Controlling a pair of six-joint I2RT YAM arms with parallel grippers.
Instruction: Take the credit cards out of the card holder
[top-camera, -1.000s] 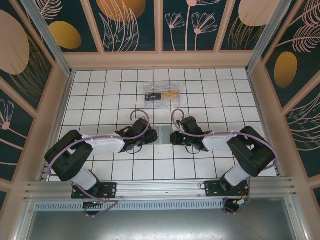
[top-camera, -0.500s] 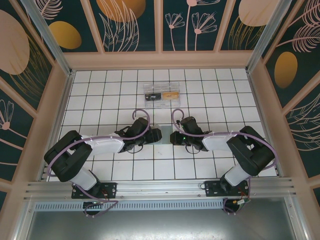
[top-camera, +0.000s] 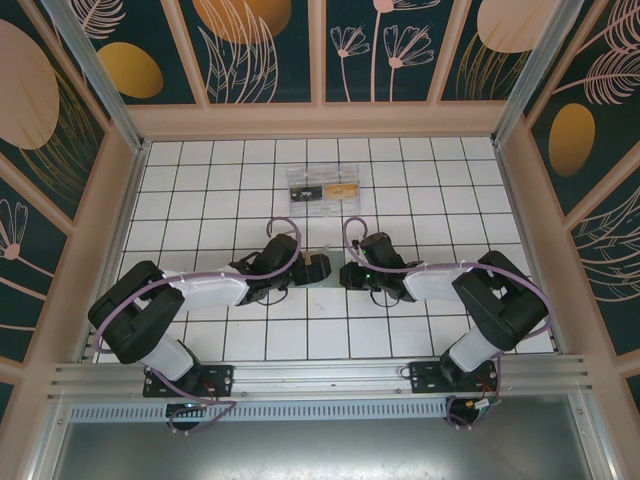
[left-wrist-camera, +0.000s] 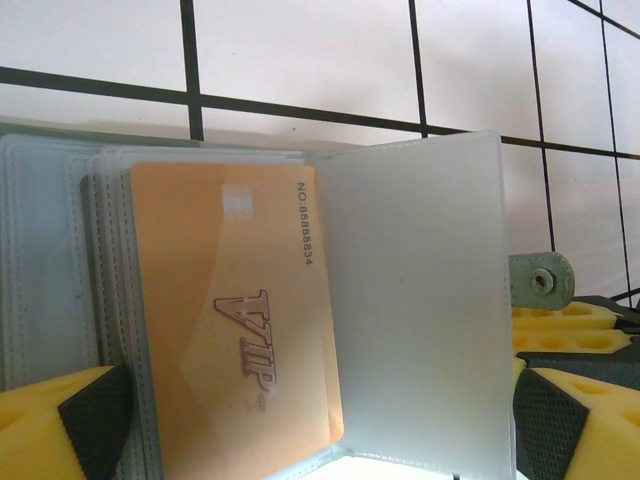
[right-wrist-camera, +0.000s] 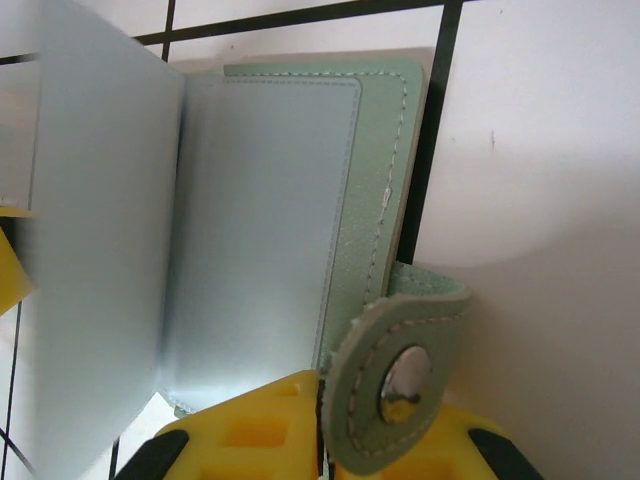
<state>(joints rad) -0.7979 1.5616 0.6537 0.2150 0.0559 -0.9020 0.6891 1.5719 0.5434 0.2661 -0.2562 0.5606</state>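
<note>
The pale green card holder (top-camera: 331, 273) lies open at mid-table between both grippers. In the left wrist view an orange VIP card (left-wrist-camera: 230, 320) sits among its clear sleeves, and one frosted sleeve page (left-wrist-camera: 420, 300) stands up to its right. My left gripper (left-wrist-camera: 318, 412) is open, its yellow fingers (left-wrist-camera: 60, 425) spread to either side of the sleeve stack; from above it (top-camera: 312, 268) is over the holder's left half. My right gripper (right-wrist-camera: 370, 445) is shut on the holder's snap strap (right-wrist-camera: 405, 385) by the green cover (right-wrist-camera: 395, 160); from above it (top-camera: 346, 275) is at the holder's right edge.
A clear tray (top-camera: 323, 187) at the back of the white tiled table holds a black card and an orange card. Wooden walls ring the table. Both arms stretch inward across the near half of the tiles.
My left gripper has slid right onto the holder, and an orange card now shows at its tip. The right arm has barely moved.
</note>
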